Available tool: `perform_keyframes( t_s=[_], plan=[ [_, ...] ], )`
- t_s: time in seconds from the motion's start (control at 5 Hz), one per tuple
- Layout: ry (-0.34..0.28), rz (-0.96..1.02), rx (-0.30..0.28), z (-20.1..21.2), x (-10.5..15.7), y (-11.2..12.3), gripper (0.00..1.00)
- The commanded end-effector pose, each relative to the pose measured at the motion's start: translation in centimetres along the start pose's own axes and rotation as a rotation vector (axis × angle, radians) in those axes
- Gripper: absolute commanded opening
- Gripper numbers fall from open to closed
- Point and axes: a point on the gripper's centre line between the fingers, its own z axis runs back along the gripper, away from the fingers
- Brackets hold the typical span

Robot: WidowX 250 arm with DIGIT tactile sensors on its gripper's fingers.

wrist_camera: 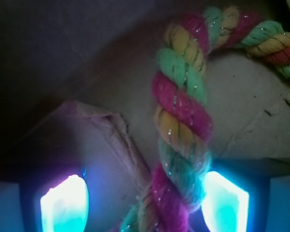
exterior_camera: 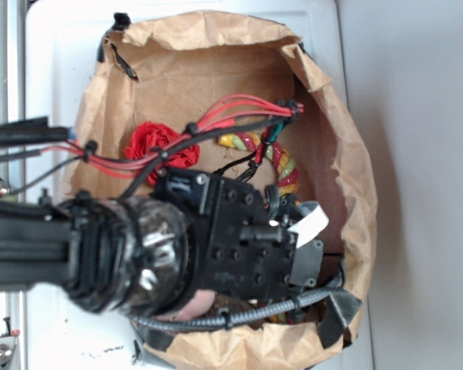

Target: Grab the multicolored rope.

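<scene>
Pincer astride multicolored rope, paper bag around

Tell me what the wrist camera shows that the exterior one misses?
Wrist only: two glowing fingers, apart, with the rope running between them, nearer the right one, plus its glittery strands. Exterior only: the paper bag around everything, a red cloth ball, the arm and red wires. Both show the rope lying on brown paper.

Rope between jaws, in bag

The black arm hangs over the paper-lined bin, partly hiding the multicolored rope.
</scene>
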Motion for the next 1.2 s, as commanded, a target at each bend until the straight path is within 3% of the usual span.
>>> perform_keyframes(
  t_s=[0.0, 0.6, 1.0],
  plan=[
    [-0.017, 0.037, -0.026, 1.2, 0.7, 0.1, 0.00],
    [-0.030, 0.072, -0.096, 3.9, 0.8, 1.1, 0.00],
    [-0.006, 0.119, -0.094, 7.6, 3.2, 1.5, 0.00]
  ],
)
